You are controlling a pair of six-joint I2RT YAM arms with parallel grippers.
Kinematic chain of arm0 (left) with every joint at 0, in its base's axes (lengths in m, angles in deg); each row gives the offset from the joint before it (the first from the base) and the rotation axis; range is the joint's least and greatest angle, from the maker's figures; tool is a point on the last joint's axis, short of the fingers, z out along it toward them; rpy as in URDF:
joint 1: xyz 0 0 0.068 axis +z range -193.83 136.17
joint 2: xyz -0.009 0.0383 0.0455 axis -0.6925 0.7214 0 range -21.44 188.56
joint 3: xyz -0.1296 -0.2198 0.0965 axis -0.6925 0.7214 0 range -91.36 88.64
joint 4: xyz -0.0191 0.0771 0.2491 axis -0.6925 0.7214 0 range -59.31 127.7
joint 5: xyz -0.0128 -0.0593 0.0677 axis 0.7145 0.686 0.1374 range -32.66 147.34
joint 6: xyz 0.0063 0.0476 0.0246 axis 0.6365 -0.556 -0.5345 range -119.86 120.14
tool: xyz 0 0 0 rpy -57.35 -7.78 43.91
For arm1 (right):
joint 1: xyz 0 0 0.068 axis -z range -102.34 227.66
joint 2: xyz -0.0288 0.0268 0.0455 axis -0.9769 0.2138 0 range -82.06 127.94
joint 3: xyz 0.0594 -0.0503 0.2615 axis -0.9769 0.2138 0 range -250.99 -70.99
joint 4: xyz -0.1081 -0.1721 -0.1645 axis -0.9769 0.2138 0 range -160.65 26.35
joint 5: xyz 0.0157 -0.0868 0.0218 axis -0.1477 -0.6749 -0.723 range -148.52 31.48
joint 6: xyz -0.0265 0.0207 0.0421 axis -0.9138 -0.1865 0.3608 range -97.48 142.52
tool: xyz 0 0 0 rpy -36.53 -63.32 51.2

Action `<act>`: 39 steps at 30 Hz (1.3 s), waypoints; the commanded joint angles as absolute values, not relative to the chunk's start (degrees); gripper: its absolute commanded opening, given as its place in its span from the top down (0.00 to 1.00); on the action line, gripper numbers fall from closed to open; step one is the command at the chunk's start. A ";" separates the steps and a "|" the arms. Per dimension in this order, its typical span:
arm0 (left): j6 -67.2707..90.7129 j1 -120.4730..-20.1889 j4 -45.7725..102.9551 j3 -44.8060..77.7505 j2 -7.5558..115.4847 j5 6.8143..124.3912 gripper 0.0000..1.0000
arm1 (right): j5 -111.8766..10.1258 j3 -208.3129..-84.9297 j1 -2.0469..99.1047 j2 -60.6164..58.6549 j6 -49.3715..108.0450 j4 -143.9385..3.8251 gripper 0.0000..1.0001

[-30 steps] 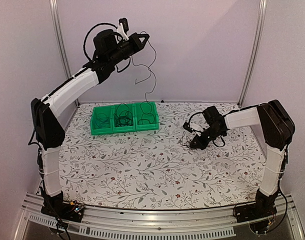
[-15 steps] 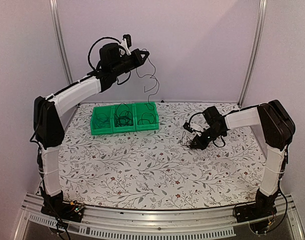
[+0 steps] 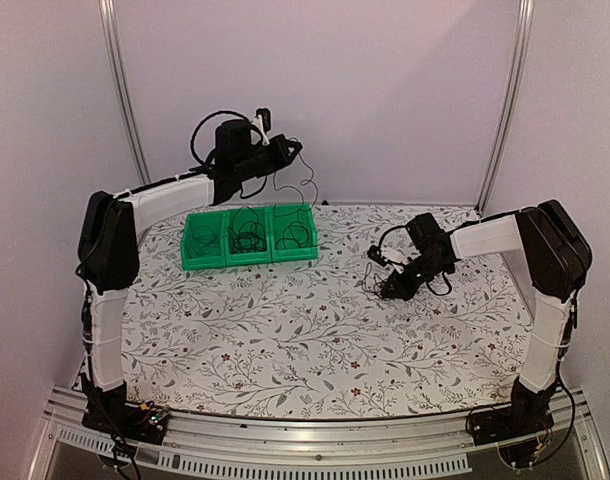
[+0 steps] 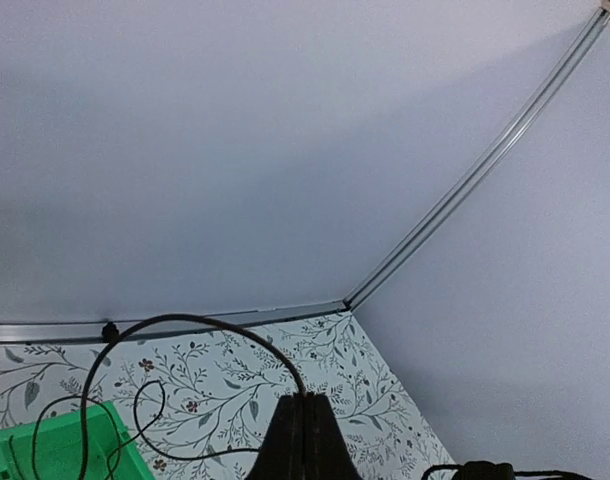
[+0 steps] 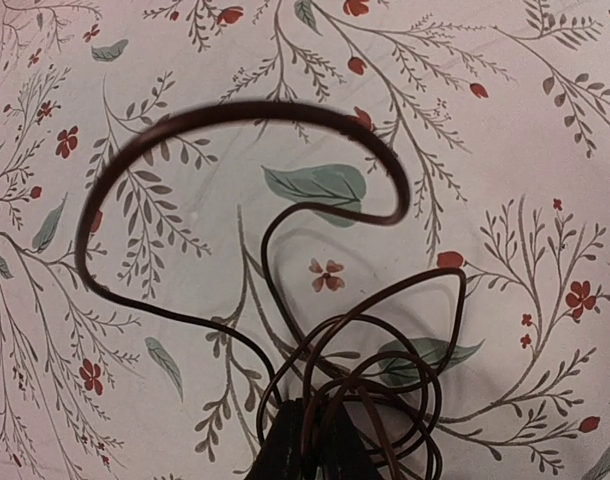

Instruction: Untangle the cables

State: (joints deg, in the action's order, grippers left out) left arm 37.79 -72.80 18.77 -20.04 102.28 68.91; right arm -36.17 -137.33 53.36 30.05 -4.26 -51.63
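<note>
Cables showed in several places in the top view. One thin black cable [image 3: 309, 184] hung from the left gripper [image 3: 291, 148], which was raised over the far left of the table. Its lower end appeared to reach the right compartment of the green bin [image 3: 247, 262], where more coils [image 3: 247, 236] lay. The right gripper [image 3: 391, 284] sat low on the floral cloth [image 3: 285, 330] at the right; what lay at its fingers was too small to make out there.

In the left wrist view the jaws were pressed together on the cable [image 4: 215, 322], which arched up and left before drooping toward the bin's corner [image 4: 65, 450].

In the right wrist view the fingers were slightly open among a tangle [image 5: 370, 385] of overlapping loops lying on the cloth, with one wide loop [image 5: 235, 112] springing out to the far side.

The cords looked very light and limp, yet springy enough to keep their curl, so they would likely snag on each other rather than fall apart. Being thin and smooth, a strand could slip through the pads. The better hold seemed to be on a single strand clear of the crossings, such as the wide loop, not the dense middle.
</note>
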 commanded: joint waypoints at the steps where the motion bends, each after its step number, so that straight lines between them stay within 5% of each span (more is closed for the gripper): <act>1: 41.91 -72.18 13.98 -17.09 103.72 71.17 1.00 | -38.36 -135.73 53.83 29.75 -4.02 -47.71 0.90; 23: 44.81 -72.17 25.37 -1.19 93.68 57.64 1.00 | -36.52 -137.00 53.83 29.88 -3.44 -47.79 0.89; 29: 46.01 -72.27 29.09 -3.29 95.15 53.20 1.00 | -36.48 -136.76 53.87 29.87 -3.43 -47.58 0.89; 39: 45.88 -72.46 28.97 -21.48 111.60 61.57 1.00 | -36.80 -136.60 53.93 29.82 -3.32 -47.28 0.89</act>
State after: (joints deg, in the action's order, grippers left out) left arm 45.37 -72.74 28.08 -16.41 105.93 58.03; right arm -35.66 -137.36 53.47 30.03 -3.80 -51.47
